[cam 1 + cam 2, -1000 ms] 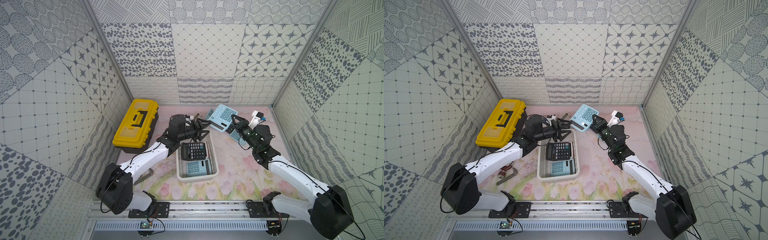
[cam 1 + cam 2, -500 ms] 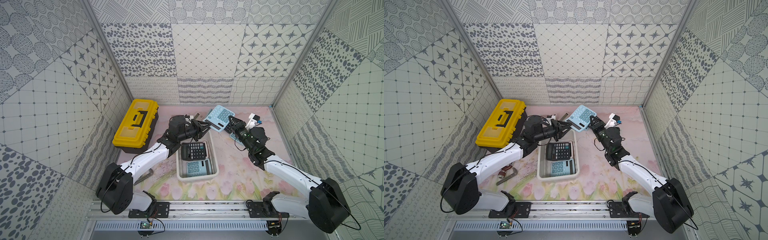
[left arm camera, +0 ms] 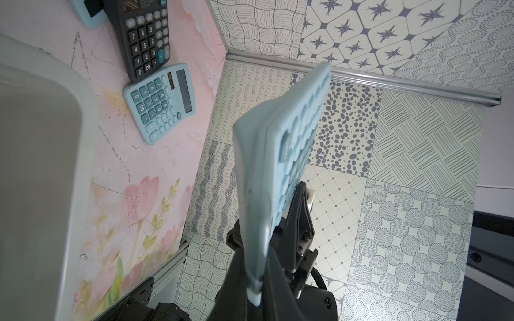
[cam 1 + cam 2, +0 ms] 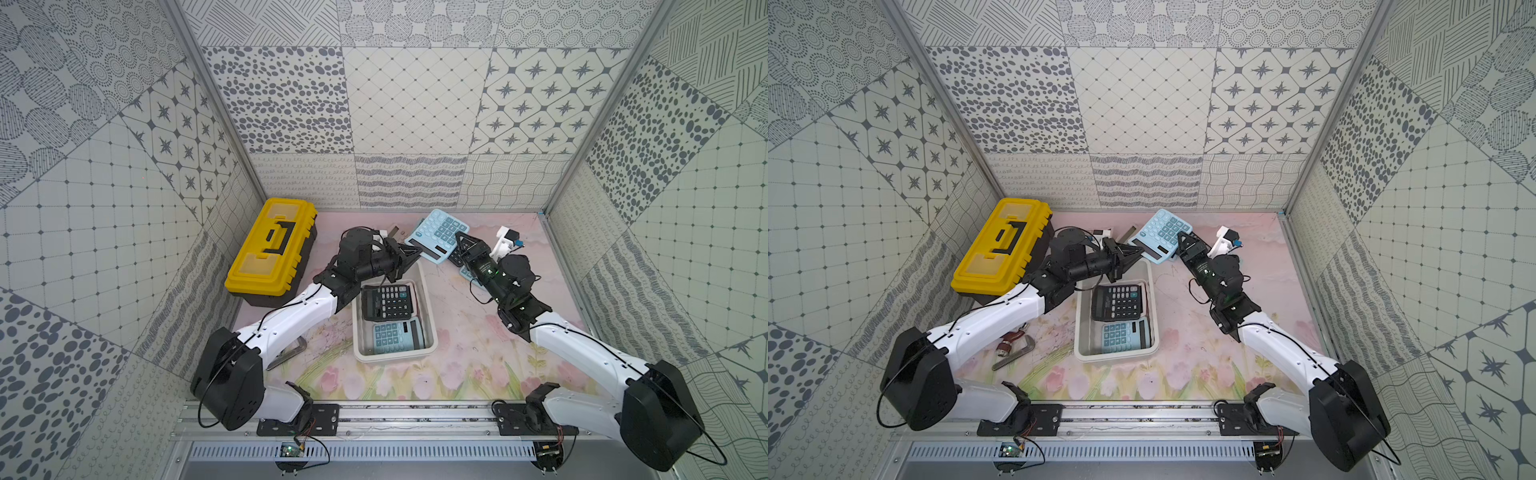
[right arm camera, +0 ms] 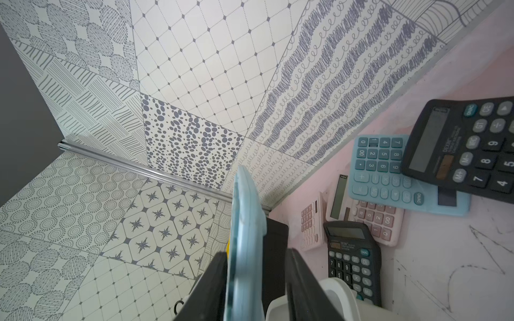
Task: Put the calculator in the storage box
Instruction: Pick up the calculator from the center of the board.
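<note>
light blue calculator (image 4: 436, 235): aloft, tilted, by the far end of the storage box (image 4: 395, 357), not yet in | done: black calculator (image 4: 386, 302) and teal-keyed calculator (image 4: 395, 336) lie inside | to do: lower it in, release | left gripper (image 4: 417, 253): pinching its edge, arm reaching across the box | right gripper (image 4: 460, 239): jaws spread around the opposite edge, forearm extended

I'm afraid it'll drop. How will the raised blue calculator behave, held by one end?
The calculator juts straight from the left pincer, so it's probably stiff. Held near one end only, it may pivot. Its smooth plastic shell looks somewhat slippery.
</note>
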Controlling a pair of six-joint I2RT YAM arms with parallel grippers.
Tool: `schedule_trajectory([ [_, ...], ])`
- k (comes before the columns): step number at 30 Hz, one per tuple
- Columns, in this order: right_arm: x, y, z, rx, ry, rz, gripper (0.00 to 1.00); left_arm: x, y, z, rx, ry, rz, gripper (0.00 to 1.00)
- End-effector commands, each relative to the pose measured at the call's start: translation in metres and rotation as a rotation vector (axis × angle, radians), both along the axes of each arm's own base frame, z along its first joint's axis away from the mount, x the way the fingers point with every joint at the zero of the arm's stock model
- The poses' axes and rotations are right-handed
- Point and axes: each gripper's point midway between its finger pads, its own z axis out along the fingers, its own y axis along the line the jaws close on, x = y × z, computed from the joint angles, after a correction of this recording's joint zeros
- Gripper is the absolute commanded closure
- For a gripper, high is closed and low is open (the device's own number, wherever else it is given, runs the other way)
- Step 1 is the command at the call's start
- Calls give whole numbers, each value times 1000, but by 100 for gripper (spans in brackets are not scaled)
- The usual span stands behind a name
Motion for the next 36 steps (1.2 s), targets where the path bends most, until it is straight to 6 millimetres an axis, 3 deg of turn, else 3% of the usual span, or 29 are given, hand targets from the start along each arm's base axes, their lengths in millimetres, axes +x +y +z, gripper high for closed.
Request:
schedule_trajectory([
  [1,-8,-2,21,-124,-39,43,44,-4,7,24,80,-131,-79,95],
  [8,-8,-7,1,-263,50,247,18,-10,24,26,180,-169,-212,97],
  [10,-11,-8,-2,-308,57,308,4,-11,31,27,203,-187,-257,97],
  [14,-19,0,1,-355,48,468,3,-20,42,23,233,-192,-364,98],
  [21,-25,19,-6,-261,70,749,3,-47,49,11,255,-180,-522,98],
  [24,-28,25,-9,-244,74,824,9,-57,50,11,243,-186,-556,98],
  [31,-38,32,-10,-199,88,934,45,-69,52,4,238,-161,-614,98],
  [36,-43,35,-15,-179,114,968,50,-74,51,0,217,-153,-640,98],
])
